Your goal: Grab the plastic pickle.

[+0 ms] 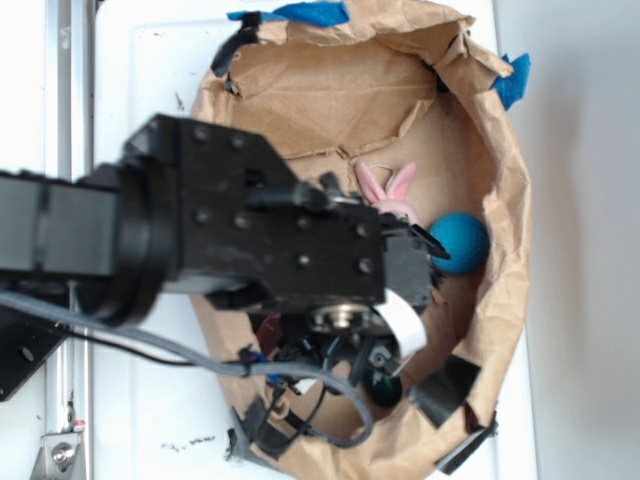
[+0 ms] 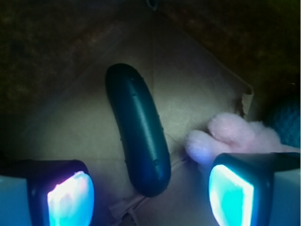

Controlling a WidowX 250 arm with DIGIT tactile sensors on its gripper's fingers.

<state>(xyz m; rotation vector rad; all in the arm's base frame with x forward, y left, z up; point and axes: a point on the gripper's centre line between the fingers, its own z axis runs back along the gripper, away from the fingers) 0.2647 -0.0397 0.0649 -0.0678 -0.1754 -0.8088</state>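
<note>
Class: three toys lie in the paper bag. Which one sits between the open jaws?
The glossy dark green plastic pickle. The pink plush bunny lies beside one jaw; the blue ball sits farther off.

No text, label, brand, number or sign can be read in either view: the brown paper bag [image 1: 400, 90], the black robot arm [image 1: 250, 230] above it and the blue tape [image 1: 300, 12] on the bag's rim all show plain, unmarked surfaces
</note>
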